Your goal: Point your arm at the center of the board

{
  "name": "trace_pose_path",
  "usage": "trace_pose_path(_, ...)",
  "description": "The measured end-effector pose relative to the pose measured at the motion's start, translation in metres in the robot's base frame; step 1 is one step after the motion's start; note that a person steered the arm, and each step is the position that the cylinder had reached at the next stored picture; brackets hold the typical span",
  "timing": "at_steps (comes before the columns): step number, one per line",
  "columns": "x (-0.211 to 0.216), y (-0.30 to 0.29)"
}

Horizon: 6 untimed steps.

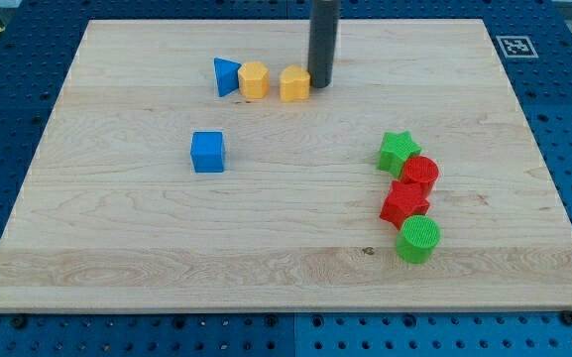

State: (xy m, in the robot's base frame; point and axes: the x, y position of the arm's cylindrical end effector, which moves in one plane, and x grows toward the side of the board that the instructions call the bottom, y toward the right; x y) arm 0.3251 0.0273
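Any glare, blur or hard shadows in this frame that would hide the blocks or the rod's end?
Camera view: lighting is even, no glare on the board; blocks such as the blue cube and green cylinder are sharp, with soft, short shadows; my tip is clear, just right of the yellow block; slight perspective narrows the board toward the top.

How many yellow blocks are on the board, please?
2. Both sit near the view's top: one yellow block just right of the blue triangle, the other yellow block beside my tip. None seems hidden.
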Motion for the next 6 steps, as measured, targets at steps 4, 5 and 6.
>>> trace_pose_path(4,0.016,0.054)
trace_pose_path(5,0.067,0.063)
trace_pose_path(6,0.092,0.023)
